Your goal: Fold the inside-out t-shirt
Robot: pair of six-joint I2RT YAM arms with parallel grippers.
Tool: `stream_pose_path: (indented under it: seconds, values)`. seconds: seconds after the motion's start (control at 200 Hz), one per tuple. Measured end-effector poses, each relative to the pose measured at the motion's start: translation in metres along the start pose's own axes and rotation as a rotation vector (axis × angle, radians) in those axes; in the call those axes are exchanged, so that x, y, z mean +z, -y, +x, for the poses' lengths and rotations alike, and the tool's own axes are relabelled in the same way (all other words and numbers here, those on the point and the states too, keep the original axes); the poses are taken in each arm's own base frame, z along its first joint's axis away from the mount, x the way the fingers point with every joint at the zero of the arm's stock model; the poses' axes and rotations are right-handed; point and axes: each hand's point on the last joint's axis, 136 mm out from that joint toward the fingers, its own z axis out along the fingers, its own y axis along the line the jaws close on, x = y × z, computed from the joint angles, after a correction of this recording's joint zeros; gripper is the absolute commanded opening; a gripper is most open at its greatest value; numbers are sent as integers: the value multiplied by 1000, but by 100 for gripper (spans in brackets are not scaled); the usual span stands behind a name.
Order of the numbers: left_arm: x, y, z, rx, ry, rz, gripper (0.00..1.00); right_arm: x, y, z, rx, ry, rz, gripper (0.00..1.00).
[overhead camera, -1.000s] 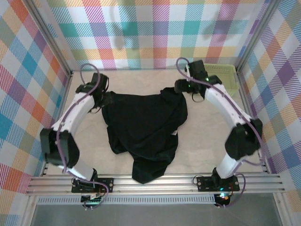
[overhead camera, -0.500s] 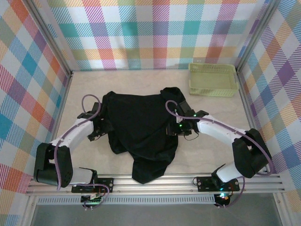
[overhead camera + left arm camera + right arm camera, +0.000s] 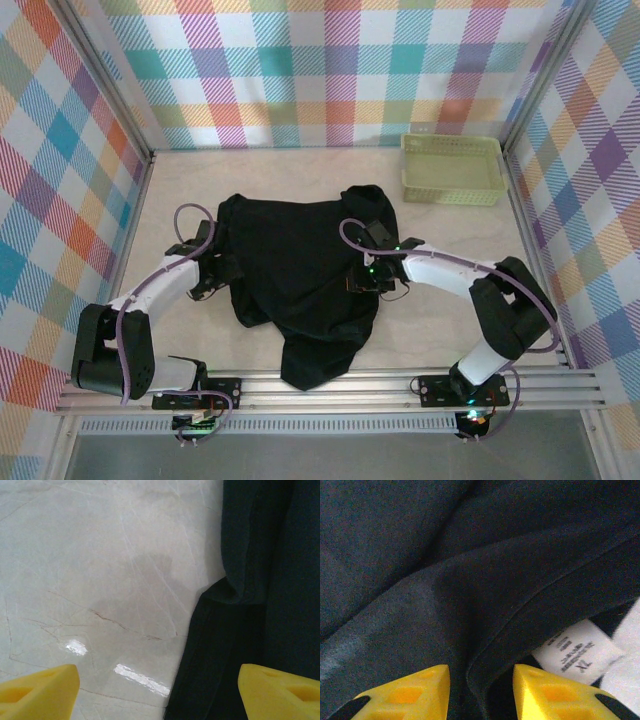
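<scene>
My right pincer [image 3: 480, 690] is down on the inside-out t-shirt [image 3: 300, 265], at its right-hand edge about midway along the body. The jaws are partly closed, and the yellow fingertips [image 3: 410, 690] stand on either side of a raised, hemmed fold of black cloth. I cannot tell whether the pads really pinch that fold or only straddle it. Just to the right of my tips lies the small white label [image 3: 577, 652], with grey print too fine to read.

My left pincer [image 3: 160, 692] is spread wide and holds nothing. One tip is over the bare marbled table [image 3: 100, 580] and the other is over the shirt's left edge, low and close to it. I cannot tell whether it touches.

The pale green basket [image 3: 452, 198] sits in the far right corner of the table, well apart from the shirt and from both arms. Inside it I see its own pale floor.

From above, the shirt lies rumpled in the middle of the table. It is broad at the far end and narrows to a bunched tail that reaches the near rail, between my two bases. The wrist cameras give the fine detail, the stitched hem and label on the right and the folded seam against the stone on the left
</scene>
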Motion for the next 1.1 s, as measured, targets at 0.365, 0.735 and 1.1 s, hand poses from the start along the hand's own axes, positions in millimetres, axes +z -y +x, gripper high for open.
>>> stream_pose_path:
  seconds: [0.365, 0.735, 1.1]
  values:
    - [9, 0, 2, 0, -15, -10, 67, -20, -6, -27, -18, 71, 49, 0]
    - [-5, 26, 33, 106, -35, 89, 59, -114, 65, -133, 168, 372, 67, 0]
    - [10, 24, 57, 171, -84, 19, 42, -79, 83, -132, 171, 285, 121, 12]
